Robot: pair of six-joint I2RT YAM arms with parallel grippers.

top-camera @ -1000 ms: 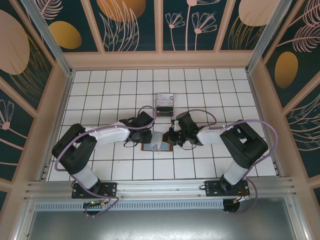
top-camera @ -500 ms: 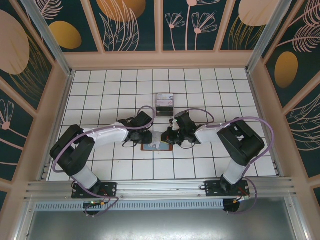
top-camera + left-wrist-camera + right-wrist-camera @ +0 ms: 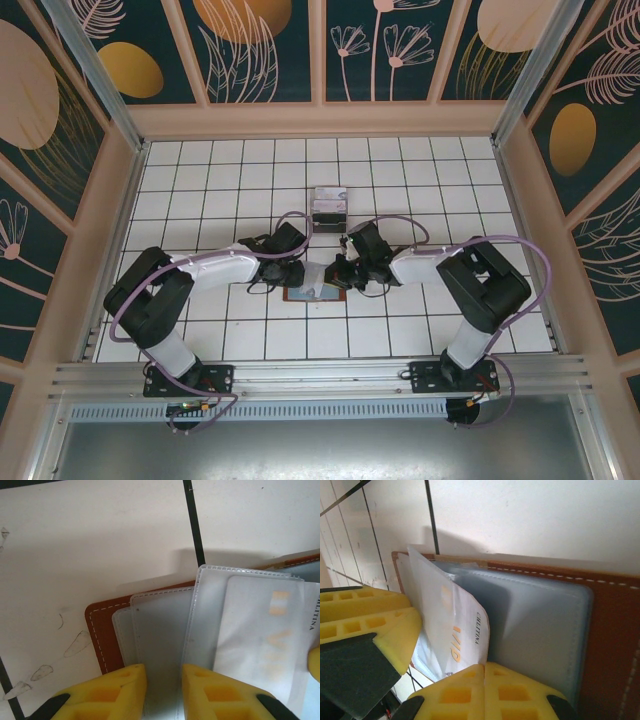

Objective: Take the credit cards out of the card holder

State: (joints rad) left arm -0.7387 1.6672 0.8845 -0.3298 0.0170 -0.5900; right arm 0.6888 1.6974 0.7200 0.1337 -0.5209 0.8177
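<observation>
The brown card holder [image 3: 300,294] lies open on the white tiles between both arms. Its grey-blue sleeves [image 3: 155,630] are fanned out over the leather [image 3: 100,630]. A white credit card [image 3: 450,615] with orange lettering stands tilted up out of a clear sleeve. My right gripper [image 3: 485,666] is shut at that card's lower corner, over the holder's inner lining [image 3: 545,625]. My left gripper [image 3: 164,672] sits low over the sleeves, its yellow fingers [image 3: 115,690] a little apart with a sleeve lying flat across the gap. The same card shows blurred [image 3: 260,630] through the sleeve.
A clear plastic stand [image 3: 328,208] holding cards sits two tiles behind the card holder. Low beige walls [image 3: 120,230] ring the tiled floor. Both arms [image 3: 215,268] [image 3: 430,265] reach inward and meet at the centre, with open tiles to either side.
My right gripper and wrist have barely moved. The card holder has stayed in place.
</observation>
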